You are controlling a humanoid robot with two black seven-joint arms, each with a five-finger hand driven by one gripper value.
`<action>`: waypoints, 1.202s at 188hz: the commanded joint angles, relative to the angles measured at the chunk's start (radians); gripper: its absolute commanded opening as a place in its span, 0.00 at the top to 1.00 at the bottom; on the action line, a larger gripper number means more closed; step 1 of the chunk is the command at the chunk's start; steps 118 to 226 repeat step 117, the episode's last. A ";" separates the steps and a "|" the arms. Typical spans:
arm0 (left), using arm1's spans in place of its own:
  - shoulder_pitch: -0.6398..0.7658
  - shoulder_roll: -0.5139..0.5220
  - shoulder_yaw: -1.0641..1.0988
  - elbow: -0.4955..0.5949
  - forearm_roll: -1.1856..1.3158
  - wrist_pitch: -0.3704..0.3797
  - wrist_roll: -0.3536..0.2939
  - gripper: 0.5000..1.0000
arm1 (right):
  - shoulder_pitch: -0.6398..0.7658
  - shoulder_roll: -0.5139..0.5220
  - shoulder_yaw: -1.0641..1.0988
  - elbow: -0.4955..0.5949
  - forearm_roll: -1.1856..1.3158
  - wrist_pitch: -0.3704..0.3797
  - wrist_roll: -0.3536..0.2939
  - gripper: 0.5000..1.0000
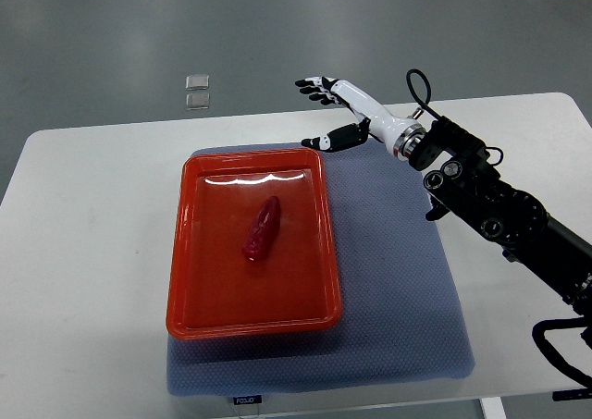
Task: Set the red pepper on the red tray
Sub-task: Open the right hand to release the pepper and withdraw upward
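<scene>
From above, on the white table (83, 252), the red tray (190, 252) sits on a blue-grey mat (407, 299). The red pepper (262, 228) lies inside the tray, near its middle, lengthwise and slightly tilted, touching the tray floor. My right hand (340, 112) reaches in from the right edge and hangs beyond the tray's far right corner, well apart from the pepper, fingers spread wide and holding nothing. Two small clear squares (197, 92) lie on the grey floor past the table.
</scene>
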 commanded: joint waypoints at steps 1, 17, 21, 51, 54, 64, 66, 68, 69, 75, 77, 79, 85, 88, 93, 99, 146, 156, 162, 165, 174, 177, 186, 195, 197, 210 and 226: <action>0.000 0.000 0.000 0.000 0.000 0.000 0.000 0.00 | -0.006 -0.003 0.002 -0.046 0.197 -0.081 -0.004 0.29; 0.000 0.000 0.000 0.000 0.000 0.000 0.000 0.00 | -0.016 -0.013 0.000 -0.062 0.360 -0.098 -0.021 0.28; 0.000 0.000 0.000 0.000 0.000 0.000 0.001 0.00 | -0.017 -0.019 0.000 -0.063 0.406 -0.101 -0.023 0.28; 0.000 0.000 0.000 0.000 0.000 0.000 0.000 0.00 | -0.026 -0.043 0.002 -0.068 0.697 -0.104 -0.023 0.17; 0.000 0.000 0.000 0.000 0.000 0.000 0.001 0.00 | -0.026 -0.046 0.002 -0.068 0.722 -0.104 -0.021 0.17; 0.000 0.000 0.000 0.000 0.000 0.000 0.000 0.00 | -0.029 -0.054 0.002 -0.068 0.762 -0.103 -0.018 0.17; 0.000 0.000 0.000 0.000 0.000 0.000 0.001 0.00 | -0.031 -0.057 0.002 -0.066 0.769 -0.103 -0.018 0.17; 0.000 0.000 0.000 0.000 0.000 0.000 0.000 0.00 | -0.033 -0.059 0.003 -0.068 0.776 -0.103 -0.018 0.17; 0.000 0.000 0.000 0.000 0.000 0.000 0.000 0.00 | -0.033 -0.059 0.003 -0.066 0.779 -0.103 -0.016 0.17; 0.000 0.000 0.000 0.000 0.000 0.000 0.000 0.00 | -0.036 -0.060 0.003 -0.068 0.788 -0.104 -0.016 0.17; 0.000 0.000 0.000 0.000 0.000 0.000 0.001 0.00 | -0.037 -0.060 0.003 -0.068 0.789 -0.104 -0.016 0.17; 0.000 0.000 0.000 0.000 0.000 0.000 0.000 0.00 | -0.039 -0.060 0.005 -0.068 0.791 -0.104 -0.016 0.17; 0.000 0.000 0.000 0.000 0.000 0.001 0.001 0.00 | -0.040 -0.060 0.012 -0.068 0.791 -0.104 -0.015 0.17; 0.000 0.000 0.000 0.000 0.000 0.000 0.000 0.00 | -0.040 -0.059 0.016 -0.069 0.791 -0.104 -0.016 0.17; 0.000 0.000 0.000 0.000 0.000 0.000 0.001 0.00 | -0.040 -0.057 0.022 -0.069 0.791 -0.103 -0.015 0.17; 0.000 0.000 0.000 0.000 0.000 0.000 0.000 0.00 | -0.040 -0.056 0.037 -0.069 0.791 -0.103 -0.015 0.17; 0.000 0.000 0.000 0.000 0.000 0.000 0.000 0.00 | -0.046 -0.049 0.049 -0.068 0.791 -0.103 -0.010 0.17; 0.000 0.000 0.000 0.000 0.000 0.000 0.000 0.00 | -0.046 -0.049 0.049 -0.068 0.791 -0.103 -0.010 0.17; 0.000 0.000 0.000 0.000 0.000 0.000 0.000 0.00 | -0.046 -0.049 0.049 -0.068 0.791 -0.103 -0.010 0.17; 0.000 0.000 0.000 0.000 0.000 0.000 0.000 0.00 | -0.046 -0.049 0.049 -0.068 0.791 -0.103 -0.010 0.17; 0.000 0.000 0.000 0.000 0.000 0.000 0.000 0.00 | -0.046 -0.049 0.049 -0.068 0.791 -0.103 -0.010 0.17; 0.000 0.000 0.000 0.000 0.000 0.000 0.000 0.00 | -0.046 -0.049 0.049 -0.068 0.791 -0.103 -0.010 0.17; 0.000 0.000 0.000 0.000 0.000 0.000 0.000 0.00 | -0.046 -0.049 0.049 -0.068 0.791 -0.103 -0.010 0.17; 0.000 0.000 0.000 0.000 0.000 0.000 0.000 0.00 | -0.046 -0.049 0.049 -0.068 0.791 -0.103 -0.010 0.17; 0.000 0.000 0.000 0.000 0.000 0.000 0.000 0.00 | -0.046 -0.049 0.049 -0.068 0.791 -0.103 -0.010 0.17; 0.000 0.000 0.000 0.000 0.000 0.000 0.000 0.00 | -0.046 -0.049 0.049 -0.068 0.791 -0.103 -0.010 0.17; 0.000 0.000 0.000 0.000 0.000 0.000 0.000 0.00 | -0.046 -0.049 0.049 -0.068 0.791 -0.103 -0.010 0.17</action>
